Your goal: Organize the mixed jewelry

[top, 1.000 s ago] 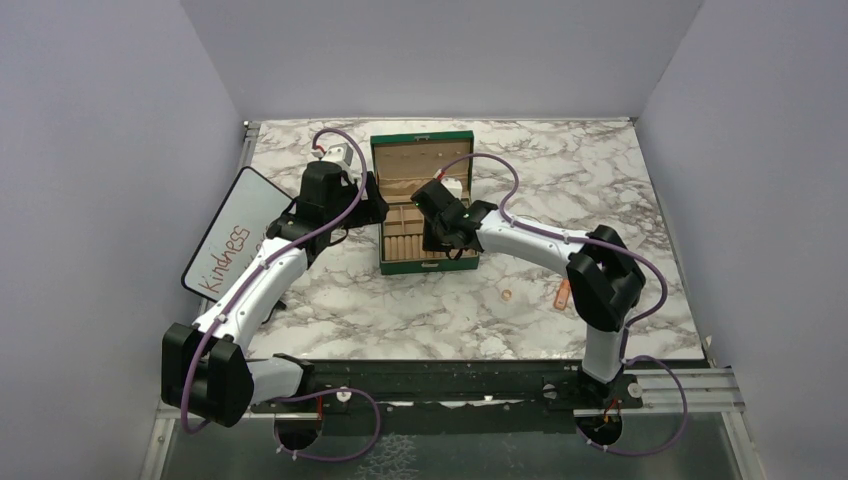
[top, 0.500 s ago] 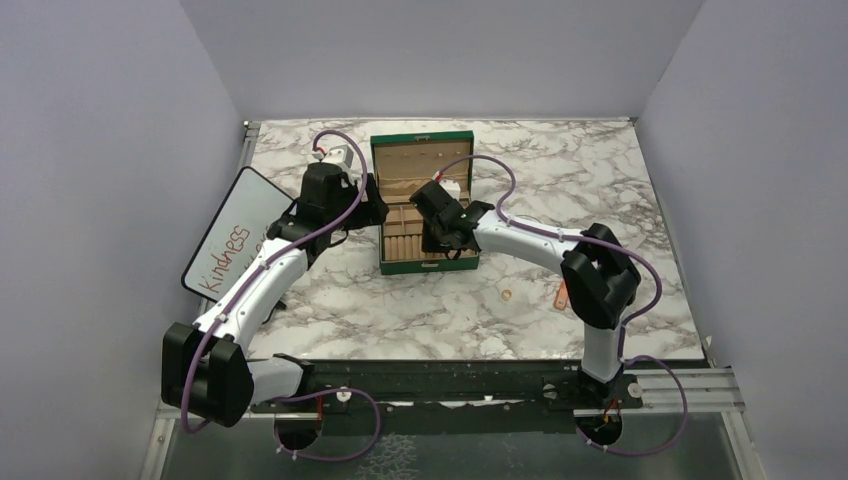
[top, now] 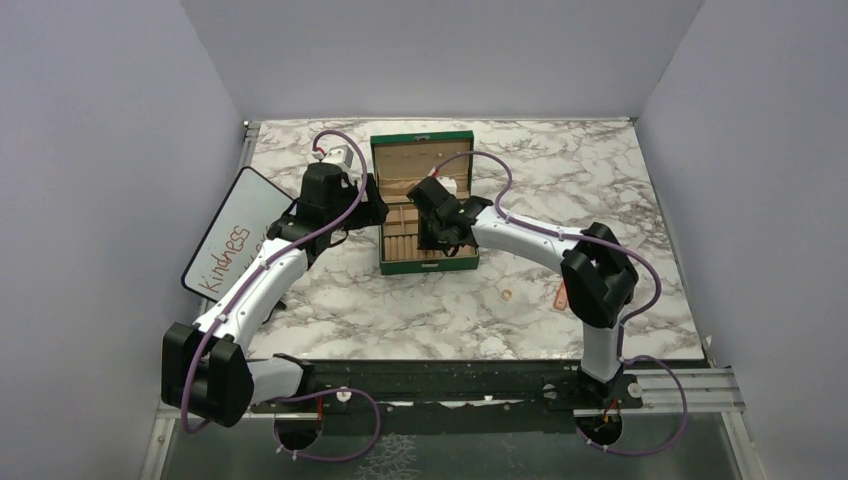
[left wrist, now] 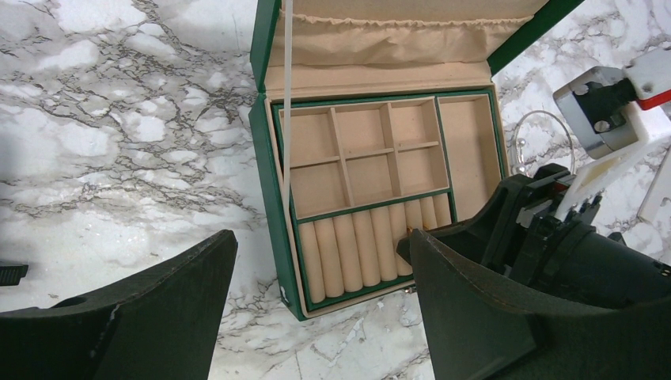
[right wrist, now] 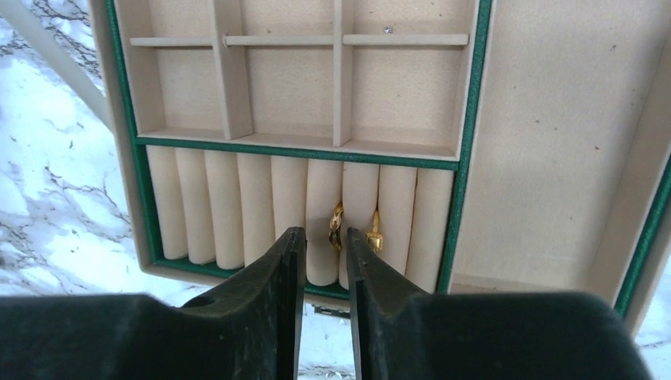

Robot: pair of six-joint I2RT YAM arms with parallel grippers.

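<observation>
The green jewelry box (top: 425, 262) stands open in the middle of the table, with beige ring rolls at its near end (right wrist: 237, 206). Two small gold rings (right wrist: 336, 226) (right wrist: 374, 232) sit in the slots between the rolls. My right gripper (right wrist: 326, 233) hovers over those rolls (top: 437, 232). Its fingers are a narrow gap apart with nothing between them, and the left ring is just past the tips. My left gripper (left wrist: 320, 317) is wide open and empty by the box's left side (top: 368, 208). Another gold ring (top: 506, 295) lies on the marble. A thin wire necklace loop (left wrist: 528, 131) lies right of the box.
A whiteboard reading "Kindness" (top: 232, 243) leans at the left edge. An orange marker (top: 562, 295) lies by the right arm's elbow. A tiny stud (right wrist: 387, 30) rests on a divider of the box's square compartments. The box lid (top: 421, 160) stands upright behind.
My right gripper has shifted slightly farther and to the left over the box, and its elbow has come in a little. The left arm has not moved.
</observation>
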